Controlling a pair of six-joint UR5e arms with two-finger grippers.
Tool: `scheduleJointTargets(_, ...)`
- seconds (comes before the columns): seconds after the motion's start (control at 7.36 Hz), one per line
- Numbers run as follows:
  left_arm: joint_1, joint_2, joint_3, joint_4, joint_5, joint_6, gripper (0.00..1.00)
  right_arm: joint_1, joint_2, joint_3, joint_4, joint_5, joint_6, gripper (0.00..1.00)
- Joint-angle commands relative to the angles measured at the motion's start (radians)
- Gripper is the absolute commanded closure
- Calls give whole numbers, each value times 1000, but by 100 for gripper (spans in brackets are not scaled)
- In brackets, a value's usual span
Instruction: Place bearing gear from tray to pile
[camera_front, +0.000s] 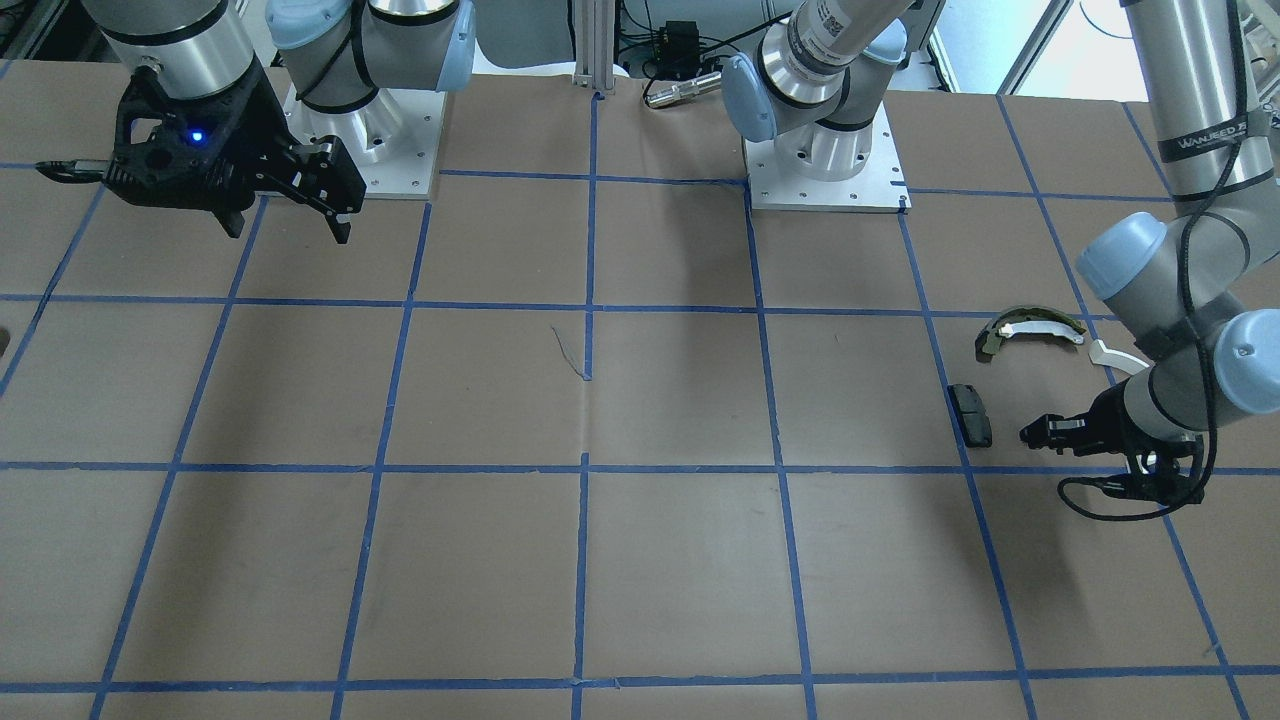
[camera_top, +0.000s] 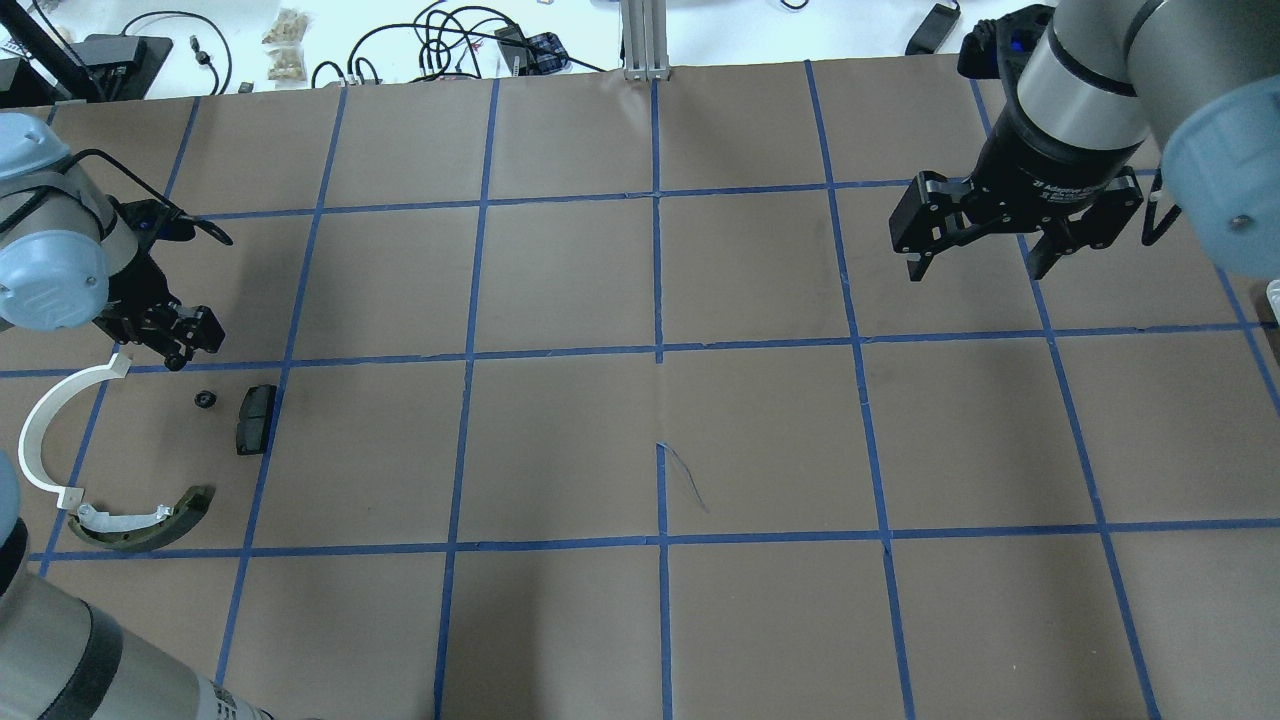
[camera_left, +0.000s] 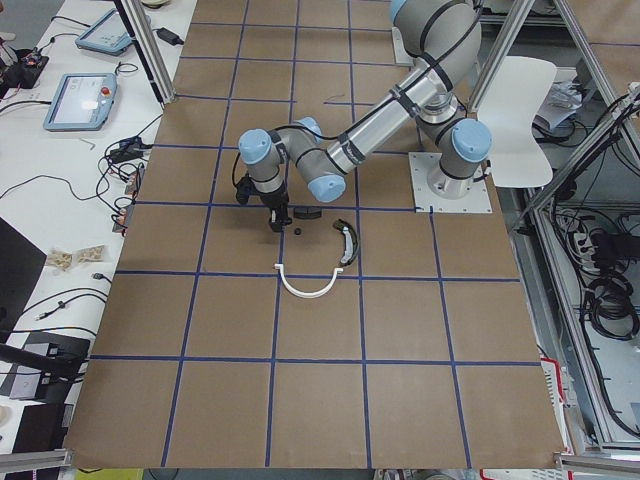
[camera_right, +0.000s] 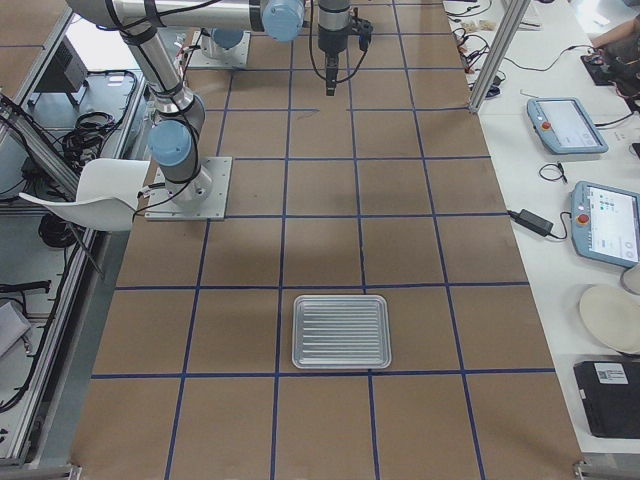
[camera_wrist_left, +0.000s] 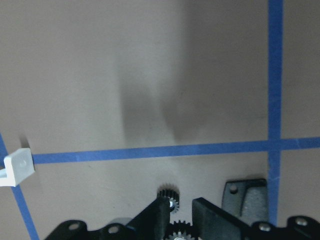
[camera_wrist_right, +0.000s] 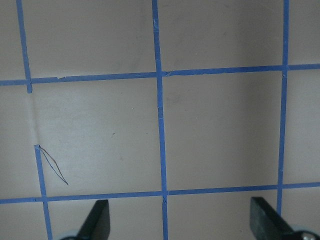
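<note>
The small black bearing gear (camera_top: 205, 400) lies on the table in the pile, beside the dark rectangular pad (camera_top: 255, 418), the white half-ring arc (camera_top: 45, 430) and the olive-and-white shoe (camera_top: 150, 520). My left gripper (camera_top: 185, 348) hovers just above and beside the gear, jaws slightly apart and holding a second small gear. In the left wrist view the gear (camera_wrist_left: 168, 192) shows on the paper and the second one between the fingertips, with the pad (camera_wrist_left: 245, 192) to its right. My right gripper (camera_top: 978, 268) is open and empty, raised over the far side of the table. The ribbed metal tray (camera_right: 341, 299) holds nothing.
The table is brown paper with a blue tape grid. The arm bases (camera_front: 825, 150) stand at the robot's edge. Cables and small items (camera_top: 450, 40) lie beyond the far edge. A pen scribble (camera_top: 685, 480) marks the centre.
</note>
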Motion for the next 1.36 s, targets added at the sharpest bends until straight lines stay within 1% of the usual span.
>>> scheduleJointTargets(0.0,45,-19,-6,26,-4,29,100,-2,0,0,0,0,0,0)
scheduleJointTargets(0.14,48,-9,-21,25,2,32,59,0,0,0,0,0,0,0)
scheduleJointTargets(0.27,46,4,-45,14,1,29,1,0,0,0,0,0,-2,0)
scheduleJointTargets(0.41,42,10,-59,17,0,23,0,0,0,0,0,0,-2,0)
scheduleJointTargets(0.54,33,24,-39,6,0,20,0,0,0,0,0,0,-2,0)
scheduleJointTargets(0.68,23,77,-20,-74,-4,10,0,-2,0,0,-2,0,-2,0)
scheduleJointTargets(0.82,-10,143,34,-222,-7,-31,0,-2,0,-2,0,0,-2,0)
scheduleJointTargets(0.95,-73,194,109,-446,-7,-157,0,-2,0,-2,0,-3,-2,0)
scheduleJointTargets(1.09,-134,255,175,-604,-9,-286,0,-2,0,-12,0,-11,-3,0)
scheduleJointTargets(1.22,-188,312,230,-735,-56,-345,0,-5,-3,-17,0,-14,-6,0)
